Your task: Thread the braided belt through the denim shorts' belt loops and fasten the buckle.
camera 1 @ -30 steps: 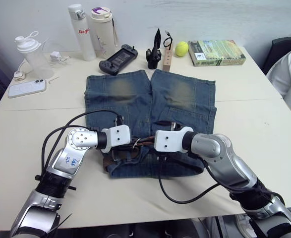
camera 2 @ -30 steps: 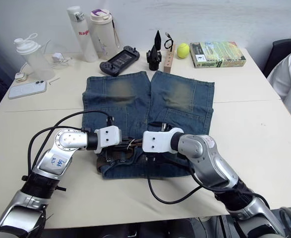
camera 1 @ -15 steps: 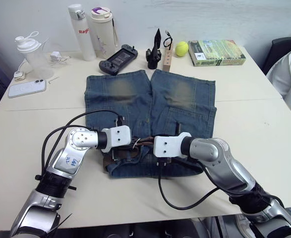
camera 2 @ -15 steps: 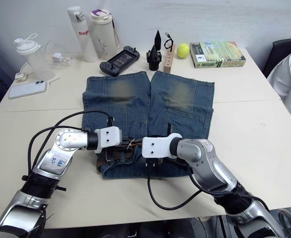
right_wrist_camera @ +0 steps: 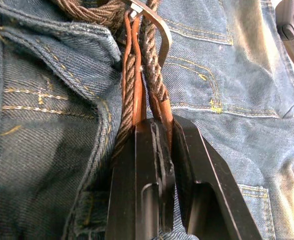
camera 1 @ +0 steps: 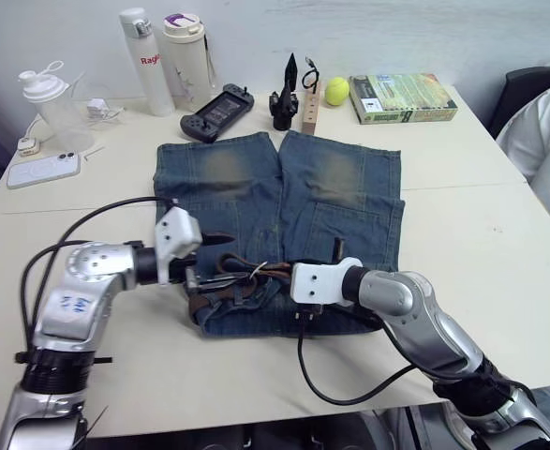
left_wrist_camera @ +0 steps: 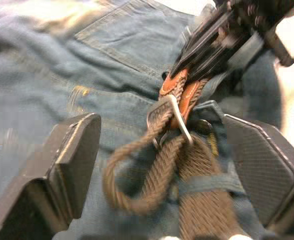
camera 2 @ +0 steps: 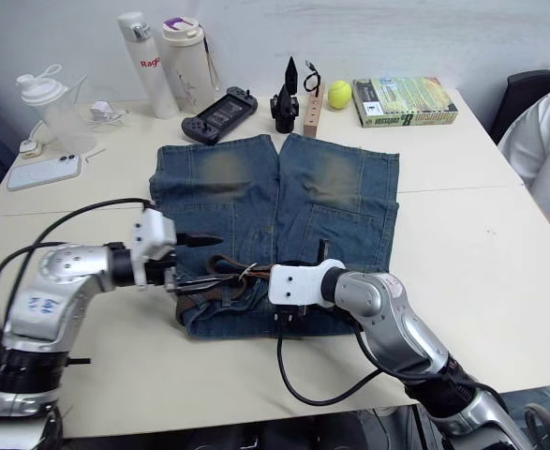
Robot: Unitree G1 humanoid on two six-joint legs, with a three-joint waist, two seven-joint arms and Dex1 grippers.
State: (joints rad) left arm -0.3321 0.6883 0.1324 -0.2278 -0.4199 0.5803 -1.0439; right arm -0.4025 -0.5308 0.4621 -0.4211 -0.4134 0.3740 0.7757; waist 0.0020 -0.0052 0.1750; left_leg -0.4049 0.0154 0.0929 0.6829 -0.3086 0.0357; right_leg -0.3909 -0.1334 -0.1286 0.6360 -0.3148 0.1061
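Note:
The denim shorts (camera 1: 284, 187) lie flat on the table, waistband toward me. The braided belt (camera 1: 240, 278) runs along the waistband under a belt loop (left_wrist_camera: 202, 182). Its end passes through the silver buckle (left_wrist_camera: 170, 116), also seen close up as the buckle (right_wrist_camera: 154, 22). My right gripper (camera 1: 282, 275) is shut on the belt's end just past the buckle, and the right gripper (right_wrist_camera: 154, 127) has the strap pinched between its fingers. At the waistband's left end my left gripper (camera 1: 214, 258) is open. The left gripper (left_wrist_camera: 162, 130) straddles the buckle without touching it.
Along the table's far edge stand two bottles (camera 1: 139, 47), a shaker (camera 1: 45, 98), a phone (camera 1: 42, 169), a game controller (camera 1: 216, 101), a wooden block (camera 1: 308, 103), a tennis ball (camera 1: 336, 90) and a book (camera 1: 403, 97). A person's sleeve (camera 1: 546, 141) is at the right edge.
My left gripper let go of the belt, opened wide and drew back to the left. The right gripper closed on the belt's end and stays there. The camera shifted slightly.

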